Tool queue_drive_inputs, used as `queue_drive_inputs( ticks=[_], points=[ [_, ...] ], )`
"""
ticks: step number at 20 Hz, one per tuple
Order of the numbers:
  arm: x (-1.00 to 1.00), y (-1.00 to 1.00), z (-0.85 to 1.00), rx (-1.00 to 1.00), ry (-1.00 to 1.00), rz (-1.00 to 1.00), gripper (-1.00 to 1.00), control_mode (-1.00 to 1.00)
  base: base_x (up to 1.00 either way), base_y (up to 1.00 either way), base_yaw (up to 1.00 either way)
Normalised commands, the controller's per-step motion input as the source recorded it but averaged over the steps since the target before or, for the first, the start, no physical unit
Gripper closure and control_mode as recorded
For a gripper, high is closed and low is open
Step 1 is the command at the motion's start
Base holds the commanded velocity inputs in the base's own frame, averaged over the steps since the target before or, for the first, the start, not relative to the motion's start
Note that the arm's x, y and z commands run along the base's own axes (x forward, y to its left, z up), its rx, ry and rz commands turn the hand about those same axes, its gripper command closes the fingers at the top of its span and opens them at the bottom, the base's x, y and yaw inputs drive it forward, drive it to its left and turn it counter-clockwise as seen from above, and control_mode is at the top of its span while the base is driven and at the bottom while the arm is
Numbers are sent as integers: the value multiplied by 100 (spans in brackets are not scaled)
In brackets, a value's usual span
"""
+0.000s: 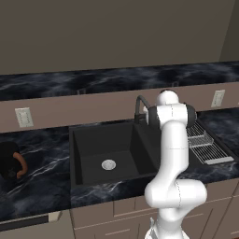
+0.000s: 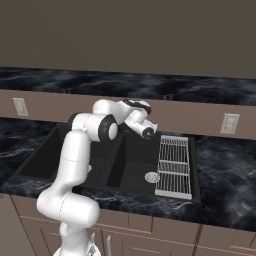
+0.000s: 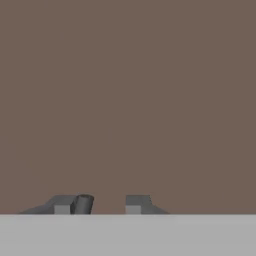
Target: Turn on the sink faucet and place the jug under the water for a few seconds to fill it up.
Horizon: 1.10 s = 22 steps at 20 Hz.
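The gripper (image 3: 98, 205) points at the plain brown backsplash wall (image 3: 128, 100). Its 2 fingertips stand partly apart, and a short dark cylinder (image 3: 83, 204), perhaps the sink faucet's handle, sits against 1 fingertip; whether it is gripped I cannot tell. The sink faucet (image 1: 139, 106) rises behind the sink (image 1: 88, 140), no water visible. The jug (image 1: 10, 161) stands well apart on the counter's far left. Risks: fingers may slip off the handle, or the hand may hit the wall. Open room lies over the basins.
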Motion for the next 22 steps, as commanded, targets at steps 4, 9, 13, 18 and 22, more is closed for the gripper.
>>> queue_drive_inputs(
  ticks=[4, 9, 13, 18, 22],
  points=[
    [0, -92, -32, 18, 8, -5, 100, -100, 0, 0, 0],
    [-5, -88, -39, 15, 4, -7, 100, -100, 0, 0, 0],
    [-27, -82, -34, 17, 4, -7, 100, -100, 0, 0, 0],
    [-27, -67, -32, 13, 5, -8, 100, -100, 0, 0, 0],
    [-34, -51, -14, 11, 1, -13, -100, -100, 0, 0, 0]
  ],
)
